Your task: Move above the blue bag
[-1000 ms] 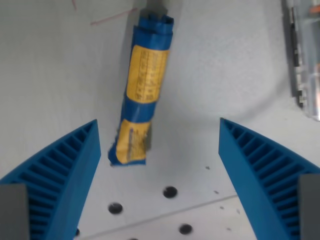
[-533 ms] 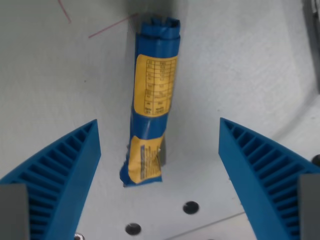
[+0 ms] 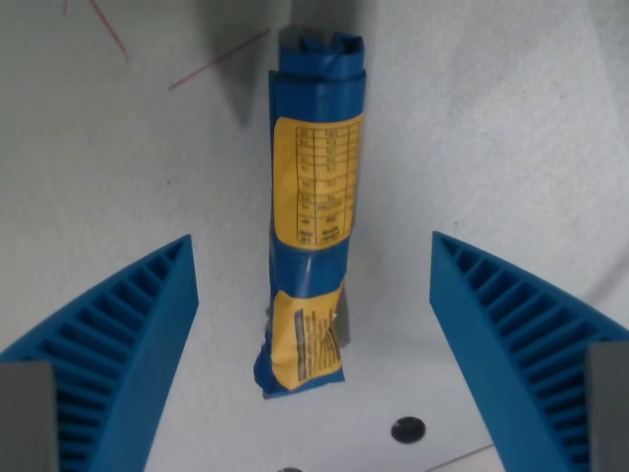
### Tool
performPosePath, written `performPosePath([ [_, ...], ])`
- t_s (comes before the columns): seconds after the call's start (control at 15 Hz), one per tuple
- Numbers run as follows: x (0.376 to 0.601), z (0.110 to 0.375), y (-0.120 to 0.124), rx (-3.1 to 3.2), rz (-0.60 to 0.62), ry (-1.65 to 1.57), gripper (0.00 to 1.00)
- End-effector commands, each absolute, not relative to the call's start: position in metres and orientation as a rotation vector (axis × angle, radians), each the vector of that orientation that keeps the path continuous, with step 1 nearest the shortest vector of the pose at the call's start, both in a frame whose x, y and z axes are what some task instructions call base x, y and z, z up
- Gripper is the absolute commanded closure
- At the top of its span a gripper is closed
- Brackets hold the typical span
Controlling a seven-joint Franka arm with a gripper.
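Note:
The blue bag point(image 3: 313, 211) is a rolled blue packet with yellow printed labels. It lies lengthwise on the white table, running from the top centre down to the lower middle of the wrist view. My gripper point(image 3: 313, 256) hangs open above it, with one blue ribbed finger point(image 3: 118, 344) at the wrist view's left and the other point(image 3: 521, 344) at the right. The bag lies between the fingers, nearly centred, with clear gaps on both sides. Nothing is held.
The white table point(image 3: 511, 128) has thin red pen marks point(image 3: 211, 59) at the upper left. Small dark holes point(image 3: 407, 429) dot the surface near the bottom edge.
The camera has moved: the bag has slid down and toward the centre of the view and now looks straighter. The clear object at the right edge has left the view. The fingers stay open.

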State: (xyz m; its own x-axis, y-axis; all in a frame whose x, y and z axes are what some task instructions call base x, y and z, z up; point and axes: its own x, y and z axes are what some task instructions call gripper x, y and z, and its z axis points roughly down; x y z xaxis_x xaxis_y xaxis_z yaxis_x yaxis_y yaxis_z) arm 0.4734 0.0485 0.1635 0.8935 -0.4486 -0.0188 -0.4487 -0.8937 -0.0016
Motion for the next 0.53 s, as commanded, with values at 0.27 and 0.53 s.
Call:
performPosePath([
  [0.27, 0.4660, 0.1564, 0.0534, -3.016, -0.127, 0.806, 0.00],
  [0.53, 0.4652, 0.1556, 0.0538, -3.021, -0.131, 0.787, 0.00],
])
